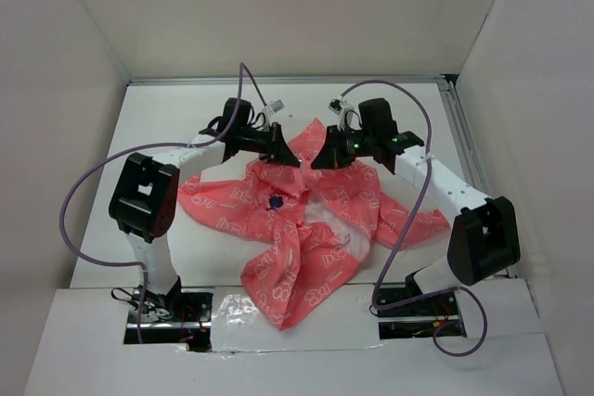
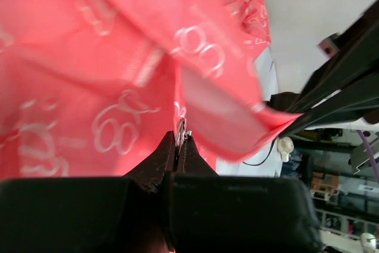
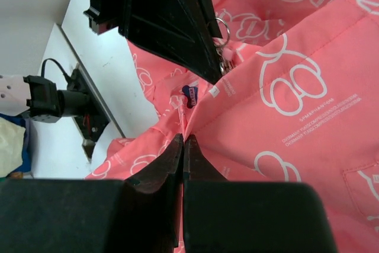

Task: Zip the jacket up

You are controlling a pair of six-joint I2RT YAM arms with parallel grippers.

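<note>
Left hand [image 2: 180, 138] pinches zip pull [image 3: 222, 45], right hand [image 3: 183, 139] pinches jacket [image 1: 278, 271] front nearby; lining [image 1: 327, 220] shows, zipping looks unfinished

White table [image 1: 167, 108] boxed in by white walls [image 1: 297, 6] — a metal rail [image 1: 462, 141] along its right edge.

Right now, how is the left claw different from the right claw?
The left gripper pinches the shiny metal zipper pull. The right gripper pinches only pink cloth of the jacket, by the zipper line. Seen from above, the left gripper reaches in from the left side and the right gripper from the right. Both are black, both are shut, and their tips sit close together at the jacket's far end.
</note>
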